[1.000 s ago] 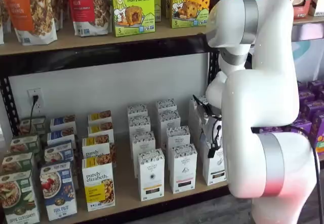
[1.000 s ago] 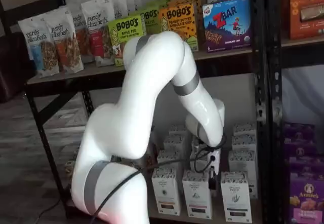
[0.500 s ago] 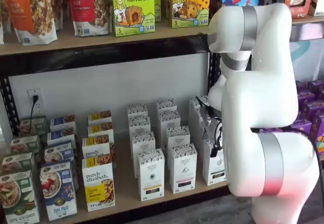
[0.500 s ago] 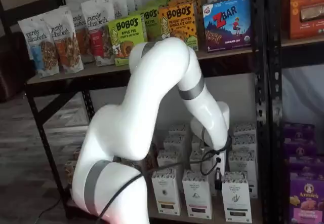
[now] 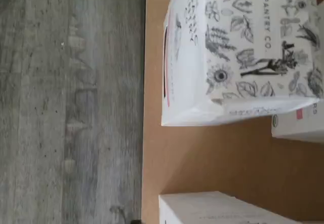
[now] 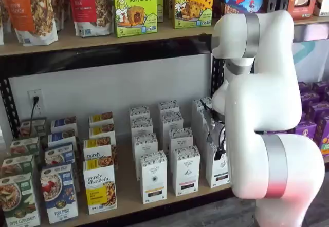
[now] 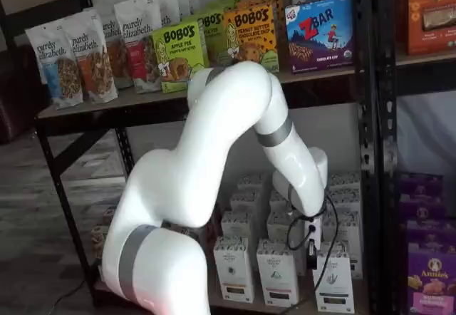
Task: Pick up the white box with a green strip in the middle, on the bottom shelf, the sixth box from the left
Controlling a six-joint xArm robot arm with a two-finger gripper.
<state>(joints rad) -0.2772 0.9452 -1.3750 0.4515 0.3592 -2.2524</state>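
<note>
The white box [image 6: 218, 171] [image 7: 333, 286] stands upright at the right end of the front row on the bottom shelf [image 6: 128, 192]. It has a patterned top band and a dark strip low on its face. My gripper [image 6: 216, 150] [image 7: 311, 249] hangs at its left edge, partly hidden by the white arm, and its jaws stand open with no box held. The wrist view looks down on a white carton [image 5: 243, 46] with a botanical-print top at the board's front edge [image 5: 202, 158]. I cannot tell whether it is the same box.
Two similar white cartons [image 6: 153, 176] [image 6: 185, 169] stand left of the target, with more rows behind. Granola boxes [image 6: 99, 186] fill the left. The upper shelf [image 6: 103, 39] holds bags and bar boxes. A black rack post [image 7: 370, 151] rises at the right. Grey wood floor [image 5: 71, 102] lies below.
The arm has swung lower and to the right, bringing the gripper slightly down from beside the middle front box to the left edge of the rightmost one. No box has moved.
</note>
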